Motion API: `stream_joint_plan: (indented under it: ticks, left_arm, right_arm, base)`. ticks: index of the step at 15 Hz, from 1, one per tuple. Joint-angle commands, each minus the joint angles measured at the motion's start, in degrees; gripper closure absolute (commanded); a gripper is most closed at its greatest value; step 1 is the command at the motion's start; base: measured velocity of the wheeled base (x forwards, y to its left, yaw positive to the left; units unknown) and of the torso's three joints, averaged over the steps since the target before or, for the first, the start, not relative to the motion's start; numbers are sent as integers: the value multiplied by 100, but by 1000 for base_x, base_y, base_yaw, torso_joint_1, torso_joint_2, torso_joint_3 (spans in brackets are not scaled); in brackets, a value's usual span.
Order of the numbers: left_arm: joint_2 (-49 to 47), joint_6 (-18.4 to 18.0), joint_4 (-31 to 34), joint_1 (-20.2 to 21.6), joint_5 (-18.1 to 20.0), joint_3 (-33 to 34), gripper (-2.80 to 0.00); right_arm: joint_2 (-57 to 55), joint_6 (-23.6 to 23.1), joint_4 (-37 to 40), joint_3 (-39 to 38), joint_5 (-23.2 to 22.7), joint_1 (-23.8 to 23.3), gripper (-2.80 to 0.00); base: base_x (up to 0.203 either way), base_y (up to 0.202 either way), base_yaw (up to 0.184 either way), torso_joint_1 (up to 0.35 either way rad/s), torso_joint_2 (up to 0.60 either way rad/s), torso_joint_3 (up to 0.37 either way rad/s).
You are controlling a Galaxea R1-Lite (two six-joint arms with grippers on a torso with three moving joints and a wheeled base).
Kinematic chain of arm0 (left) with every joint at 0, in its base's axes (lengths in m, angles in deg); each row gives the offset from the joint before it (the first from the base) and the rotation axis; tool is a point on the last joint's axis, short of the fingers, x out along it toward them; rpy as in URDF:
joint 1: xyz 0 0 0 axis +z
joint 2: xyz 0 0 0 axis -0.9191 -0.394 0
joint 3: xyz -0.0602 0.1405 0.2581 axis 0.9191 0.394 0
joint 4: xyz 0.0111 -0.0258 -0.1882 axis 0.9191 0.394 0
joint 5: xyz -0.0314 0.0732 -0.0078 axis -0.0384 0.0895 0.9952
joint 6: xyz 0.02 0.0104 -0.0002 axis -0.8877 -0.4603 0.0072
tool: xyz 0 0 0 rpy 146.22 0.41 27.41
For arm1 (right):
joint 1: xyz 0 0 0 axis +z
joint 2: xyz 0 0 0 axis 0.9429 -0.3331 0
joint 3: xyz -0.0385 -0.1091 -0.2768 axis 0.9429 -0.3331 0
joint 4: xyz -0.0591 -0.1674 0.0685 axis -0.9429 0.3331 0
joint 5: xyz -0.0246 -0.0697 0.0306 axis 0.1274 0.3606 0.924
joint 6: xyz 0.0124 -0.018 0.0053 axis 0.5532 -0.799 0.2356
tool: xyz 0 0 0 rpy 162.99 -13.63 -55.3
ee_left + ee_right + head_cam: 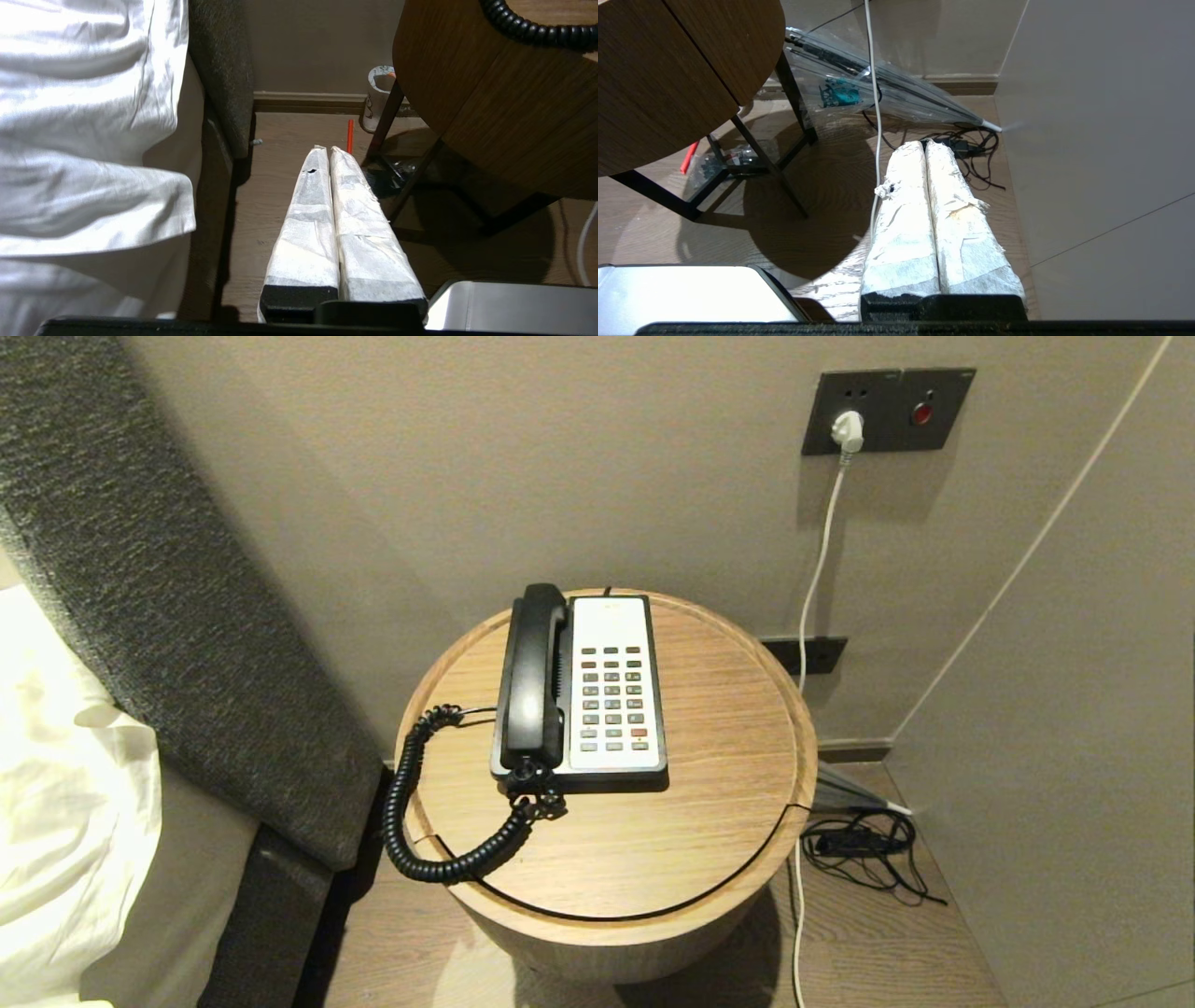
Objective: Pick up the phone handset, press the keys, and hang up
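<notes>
The phone handset [534,677] is a long piece of glossy black plastic with bulky rounded ends, and it lies in its cradle along the left side of the phone base [616,775], flat and lengthwise. Just beside it on the smooth white faceplate sits the grid of keys [612,698]: small dark grey rectangles, one red, a few bluish along the lowest row. A black coiled cord [411,803] leaves the near end of the handset, loops out past the table's left edge and curls back; the left wrist view catches a stretch of its ribbed spiral against the table side.

The phone stands near the middle of a round wooden table [728,775] with a fine straight grain, a raised rim and thin dark metal legs. Behind it is a plain beige wall carrying a dark wall plate [887,409] with a white plug [847,429] and a round red button; a white cable [817,569] hangs from the plug to the floor. A rough grey fabric headboard [168,579] and crumpled white bedding [65,784] lie to the left.

Both grippers are held just above the height of the tabletop. The left gripper [327,150], wrapped in wrinkled white tape, has its fingers pressed together and holds nothing, above the wood floor between bed and table. The right gripper [924,144], taped alike, is likewise clenched and empty, near a clear folded umbrella [896,93] and tangled black wires [971,149].
</notes>
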Motion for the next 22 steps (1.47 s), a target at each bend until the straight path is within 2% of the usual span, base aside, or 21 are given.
stream_joint_plan:
  ticks: [1, 4, 5, 7, 8, 11, 13, 15, 22]
  left_arm:
    - [-9, -252, -4, 2, 27, 56, 0]
    - [-9, -836, -382, -7, 227, 221, 0]
    - [-9, -656, -431, -2, 211, 254, 0]
    - [-9, 78, -833, 1, 92, 381, 0]
    - [-9, 107, -895, 2, 67, 416, 0]
    - [-9, -144, -842, -7, 62, 403, 0]
    - [-12, -877, -829, -7, 147, 410, 0]
    - [-10, -431, -818, -7, 141, 408, 0]
    - [-9, -378, -852, -7, 163, 416, 0]
  right_arm:
    - [-21, -12, -1, -2, 8, 1, 0]
    - [-21, 2, -10, -2, 5, 1, 0]
    - [-21, 19, -10, -2, -1, 1, 0]
    - [-21, -12, -19, -2, 0, 1, 0]
    - [-21, -15, -19, -2, 7, 1, 0]
    - [-21, 21, -19, -2, 8, 1, 0]
    - [-21, -11, -1, -2, -10, 1, 0]
    - [-21, -22, -14, -2, -3, 1, 0]
    - [-12, 75, -19, -2, 26, 1, 0]
  base:
    - [0, 0, 0, 0, 0, 0]
    - [0, 0, 0, 0, 0, 0]
    - [0, 0, 0, 0, 0, 0]
    - [0, 0, 0, 0, 0, 0]
    - [0, 0, 0, 0, 0, 0]
    - [0, 0, 0, 0, 0, 0]
    - [0, 0, 0, 0, 0, 0]
    - [0, 0, 0, 0, 0, 0]
    - [0, 0, 0, 0, 0, 0]
